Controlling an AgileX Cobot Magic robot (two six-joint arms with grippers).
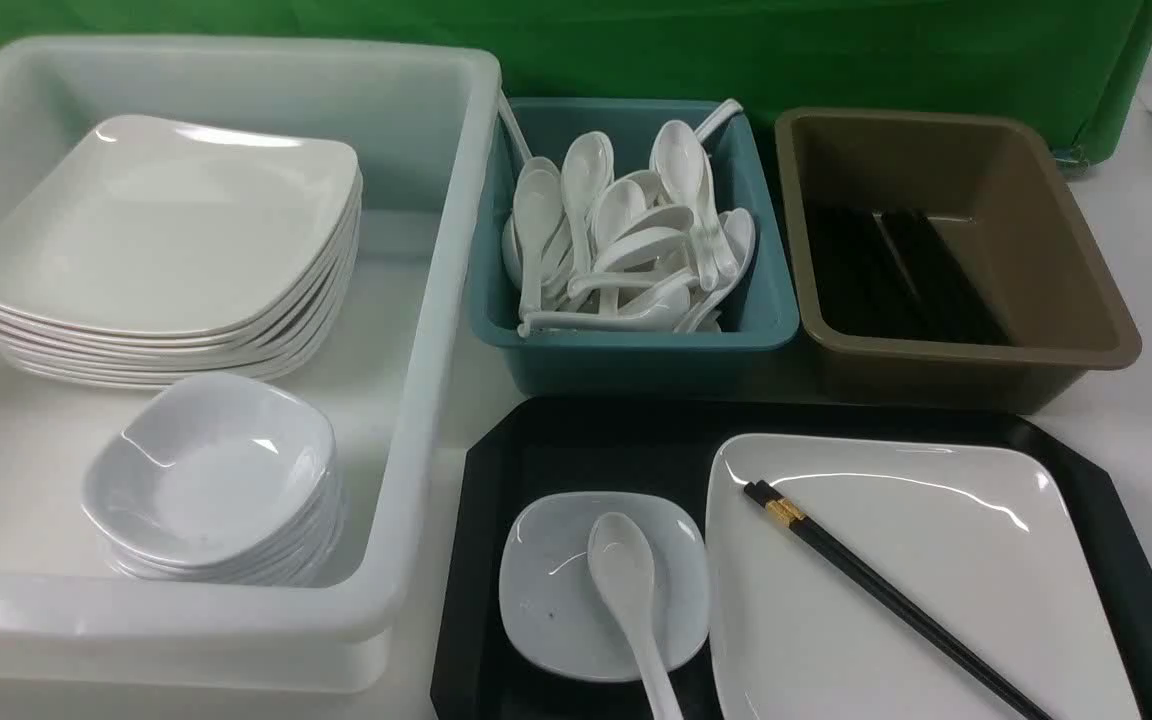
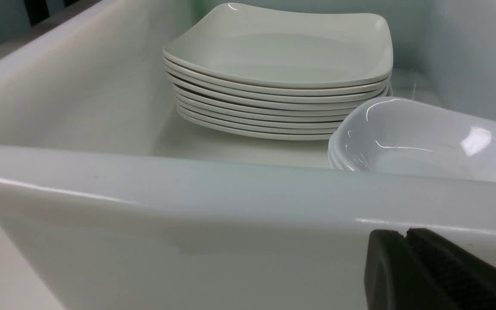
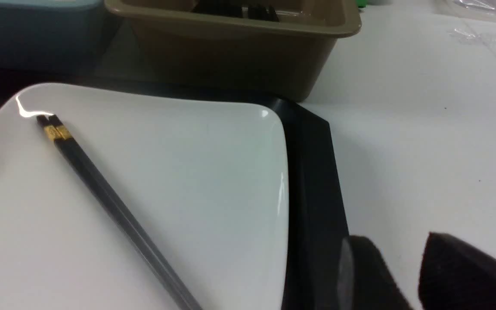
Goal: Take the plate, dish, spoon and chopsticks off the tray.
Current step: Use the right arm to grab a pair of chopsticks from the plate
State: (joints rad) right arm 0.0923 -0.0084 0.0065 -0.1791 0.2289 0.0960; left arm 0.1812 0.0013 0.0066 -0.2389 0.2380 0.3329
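The black tray [image 1: 596, 450] lies at the front, right of centre. On its right half sits the large white plate [image 1: 946, 600] [image 3: 196, 172], with the black chopsticks [image 1: 886, 592] [image 3: 101, 191] lying slantwise across it. On the tray's left half is the small dish [image 1: 551, 600], and the white spoon [image 1: 624, 585] rests in it with its handle pointing toward me. Only a bit of my left gripper shows in the front view, at its lower left edge. My left gripper [image 2: 403, 234] is shut and empty, low outside the near wall of the white tub [image 2: 230, 206]. My right gripper [image 3: 396, 245] is open and empty, over the table beside the tray's right rim [image 3: 317, 193].
The white tub [image 1: 441, 300] on the left holds a stack of plates [image 1: 166, 240] and a stack of dishes [image 1: 216, 480]. Behind the tray stand a teal bin [image 1: 636, 360] with several spoons and a brown bin [image 1: 936, 375] with black chopsticks [image 1: 896, 270].
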